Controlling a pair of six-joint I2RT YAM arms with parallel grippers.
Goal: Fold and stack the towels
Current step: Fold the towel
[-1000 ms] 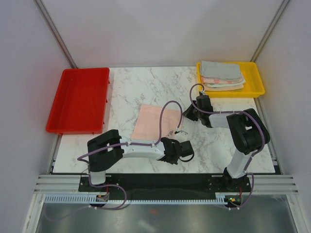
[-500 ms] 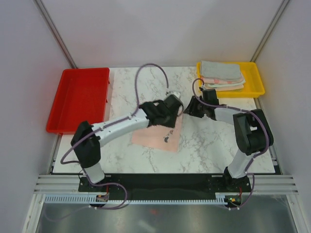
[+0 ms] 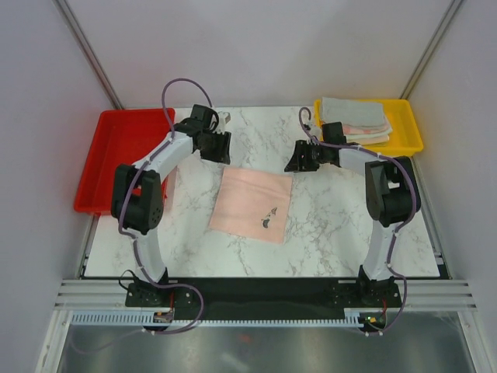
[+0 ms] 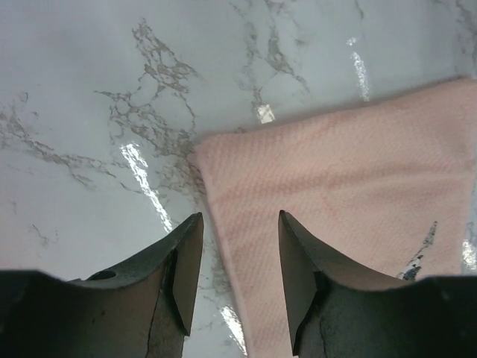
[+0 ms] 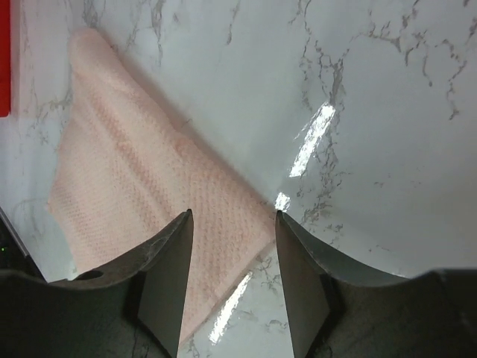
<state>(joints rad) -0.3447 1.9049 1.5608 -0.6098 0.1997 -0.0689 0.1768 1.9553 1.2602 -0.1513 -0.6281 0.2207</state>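
Note:
A pink towel (image 3: 252,204) lies flat and spread out on the middle of the marble table, with a dark printed mark near its front right. My left gripper (image 3: 218,150) hovers just beyond the towel's far left corner, open, with the towel (image 4: 350,194) lying below and to the right of its fingertips (image 4: 238,224). My right gripper (image 3: 297,162) is over the far right corner, open and holding nothing; the towel (image 5: 141,194) lies beneath its fingertips (image 5: 232,216). A stack of folded towels (image 3: 356,122) rests in the yellow tray (image 3: 411,134).
A red tray (image 3: 124,159) sits at the table's left side, close to the left arm's elbow. The yellow tray stands at the back right, right behind the right wrist. Grey walls close in the back and both sides.
Both grippers went from shut to open and let go of the pink towel, which now lies flat. The left arm swept from the near edge to the far left corner; the right pulled back slightly.

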